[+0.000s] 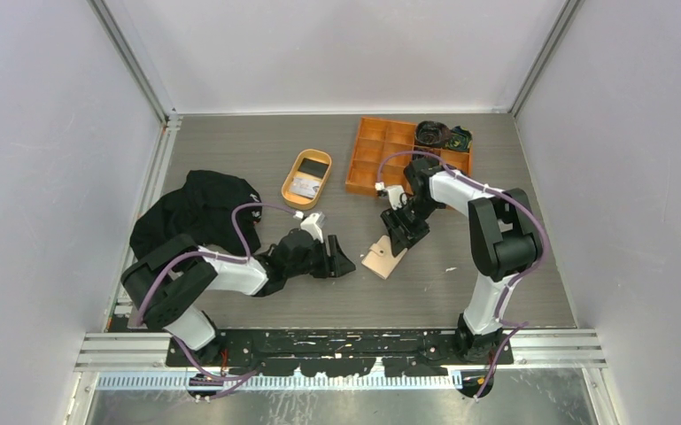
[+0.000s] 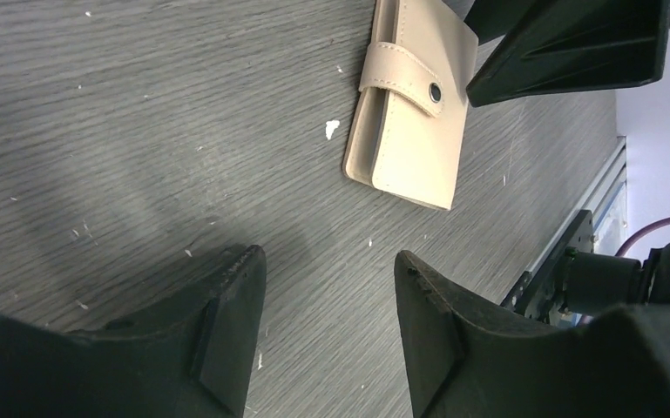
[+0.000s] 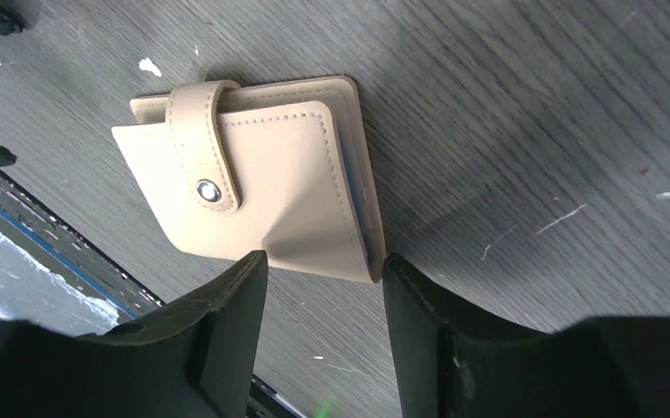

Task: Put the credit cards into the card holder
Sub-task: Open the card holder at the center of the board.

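Bright, even light from above, soft diffuse shadows on the table (image 2: 96, 174), all views sharp

Grey wood-grain tabletop (image 1: 257, 150), surface scuffed, with small white flecks; one larger white fleck (image 2: 332, 130) shows in both wrist views. Black cloth (image 1: 197, 208) lies crumpled at the left side. Oval orange-tan tray (image 1: 285, 189) sits near the centre rear. Orange compartment box (image 1: 381, 146) stands to its right, well apart from the cloth. In the box's rear right corner is a black coiled item (image 1: 431, 135), with a dark item showing green (image 1: 460, 139) just beside it; neither can be identified. White walls (image 1: 336, 53) enclose three sides. Aluminium rails (image 1: 97, 350) run along the near edge.
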`<action>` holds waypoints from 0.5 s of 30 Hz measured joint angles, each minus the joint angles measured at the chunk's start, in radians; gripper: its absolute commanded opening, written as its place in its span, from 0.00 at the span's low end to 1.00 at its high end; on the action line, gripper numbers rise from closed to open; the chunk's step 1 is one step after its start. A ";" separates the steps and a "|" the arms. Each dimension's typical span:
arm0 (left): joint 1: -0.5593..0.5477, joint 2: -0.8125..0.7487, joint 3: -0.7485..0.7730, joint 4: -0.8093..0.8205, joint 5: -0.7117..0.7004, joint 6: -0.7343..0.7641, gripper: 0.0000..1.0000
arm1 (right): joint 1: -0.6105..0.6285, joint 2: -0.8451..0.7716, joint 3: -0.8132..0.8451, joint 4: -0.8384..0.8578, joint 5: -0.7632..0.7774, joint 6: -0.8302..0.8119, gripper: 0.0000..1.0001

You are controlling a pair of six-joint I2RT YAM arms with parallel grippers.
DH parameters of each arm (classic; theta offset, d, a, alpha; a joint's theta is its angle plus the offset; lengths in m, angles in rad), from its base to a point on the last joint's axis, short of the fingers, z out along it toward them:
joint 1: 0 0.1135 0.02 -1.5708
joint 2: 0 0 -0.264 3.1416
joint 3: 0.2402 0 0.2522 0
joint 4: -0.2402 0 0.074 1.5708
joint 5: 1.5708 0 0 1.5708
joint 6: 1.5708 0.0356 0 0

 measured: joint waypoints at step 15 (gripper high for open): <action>-0.038 0.077 0.053 0.039 -0.005 -0.075 0.56 | 0.000 0.031 0.006 0.027 -0.060 0.099 0.15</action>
